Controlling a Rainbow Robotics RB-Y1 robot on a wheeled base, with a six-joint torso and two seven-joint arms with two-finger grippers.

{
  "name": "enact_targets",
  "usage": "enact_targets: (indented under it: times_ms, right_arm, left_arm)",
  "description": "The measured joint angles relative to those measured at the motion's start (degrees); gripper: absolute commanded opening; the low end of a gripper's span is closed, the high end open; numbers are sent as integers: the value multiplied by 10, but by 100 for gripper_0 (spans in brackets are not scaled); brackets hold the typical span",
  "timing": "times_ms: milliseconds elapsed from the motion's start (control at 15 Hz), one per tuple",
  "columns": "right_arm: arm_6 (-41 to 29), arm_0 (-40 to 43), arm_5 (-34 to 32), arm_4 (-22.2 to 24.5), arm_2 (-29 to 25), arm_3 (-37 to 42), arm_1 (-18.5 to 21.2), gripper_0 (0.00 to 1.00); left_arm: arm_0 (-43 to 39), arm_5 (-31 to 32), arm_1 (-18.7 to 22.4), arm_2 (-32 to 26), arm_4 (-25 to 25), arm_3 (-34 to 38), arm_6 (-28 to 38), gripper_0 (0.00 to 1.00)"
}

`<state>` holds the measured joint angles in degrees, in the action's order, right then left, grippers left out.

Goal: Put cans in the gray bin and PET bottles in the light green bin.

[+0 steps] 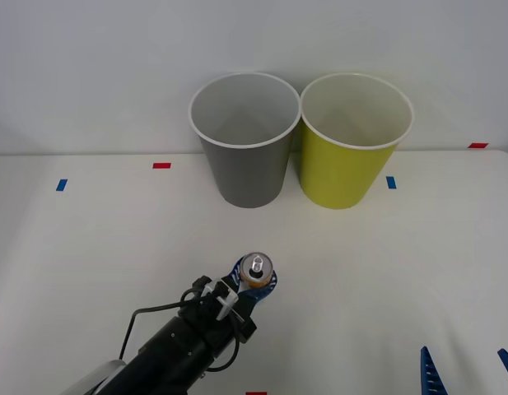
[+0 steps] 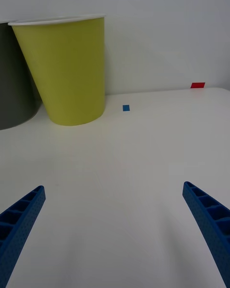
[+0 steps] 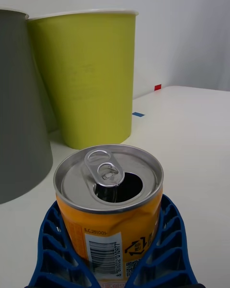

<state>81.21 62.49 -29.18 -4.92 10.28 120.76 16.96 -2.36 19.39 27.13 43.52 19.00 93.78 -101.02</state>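
Blue ribbed fingers are wrapping both sides of a small slim drink can [image 3: 109,206], yellow-orange in the body with a silver top; the left gripper [image 3: 112,259] is holding it upright. The left wrist view is showing what the front view cannot: the pull tab is lying folded back over an open mouth, and a barcode on a white panel is facing the camera low on the can's side. From the front, the can [image 1: 257,270] is reading as a small silver disc with an orange edge, sitting at the tip of the left gripper [image 1: 255,278], near the middle of the white table [image 1: 89,247] and well short of the two bins. The left arm is reaching in from the lower left, dark and cabled, angled forward and to the right.

The right gripper [image 1: 466,372] is resting at the lower right corner of the front view, its fingers spread wide with nothing between them; the right wrist view is showing the right gripper [image 2: 115,230] over bare tabletop.

Farther back, the tall round tapered gray bin [image 1: 244,140] with its white rim is standing just beside the yellow-green bin [image 1: 352,140] of like shape, the gray one on the left, both against the pale wall.
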Motion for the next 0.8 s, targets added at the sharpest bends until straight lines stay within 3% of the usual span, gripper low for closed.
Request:
enact_targets:
  times_ms: [200, 800]
  right_arm:
    - [0, 0, 0, 0, 0, 0, 0, 100]
    - [0, 0, 0, 0, 0, 0, 0, 100]
  left_arm:
    - [-2, -67, 1, -19, 6, 45, 3, 0]
    - [-4, -434, 25, -146, 14, 312, 11, 0]
